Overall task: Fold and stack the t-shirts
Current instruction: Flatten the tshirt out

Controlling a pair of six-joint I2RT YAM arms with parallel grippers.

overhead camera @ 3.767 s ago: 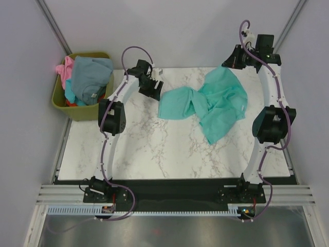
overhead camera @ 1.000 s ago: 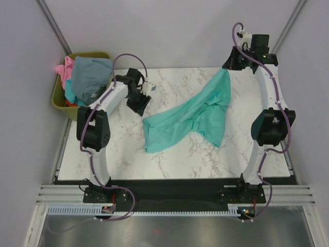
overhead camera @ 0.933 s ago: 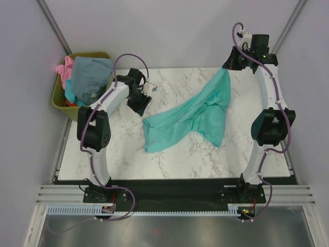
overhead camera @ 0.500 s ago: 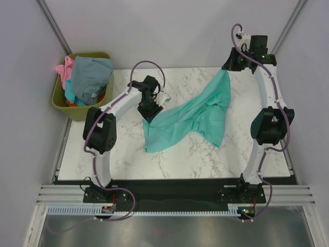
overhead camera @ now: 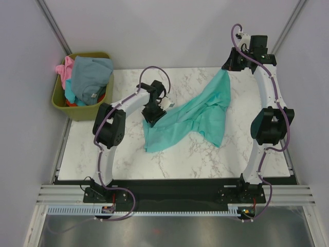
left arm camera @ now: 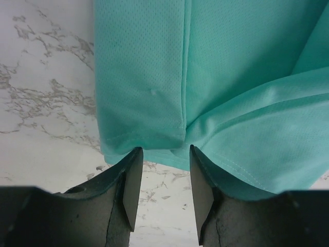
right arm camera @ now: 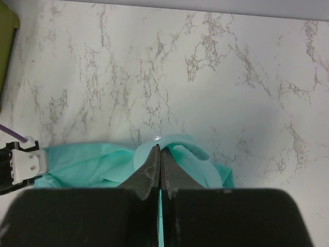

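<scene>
A teal t-shirt (overhead camera: pixel 193 116) lies crumpled and stretched across the marble table (overhead camera: pixel 128 149). My right gripper (overhead camera: pixel 230 69) is shut on its far right corner and holds that corner up; in the right wrist view the closed gripper (right arm camera: pixel 159 150) pinches teal cloth (right arm camera: pixel 190 159). My left gripper (overhead camera: pixel 155 117) is open, low over the shirt's near left edge. In the left wrist view the gripper (left arm camera: pixel 163 154) straddles bare marble just short of the shirt's hem (left arm camera: pixel 154 103). A grey-blue t-shirt (overhead camera: pixel 91 74), a pink one (overhead camera: pixel 62 69) and a red-orange one (overhead camera: pixel 72 103) lie in the bin.
The olive-green bin (overhead camera: pixel 82 110) stands on the table's far left corner, piled with shirts. Grey walls close in the back and sides. The arm bases sit on the black rail at the near edge.
My left gripper has moved toward the table's near edge and is at the teal shirt's left edge. The right gripper has kept its hold on the raised corner. The shirt has been stretched diagonally since earlier.
</scene>
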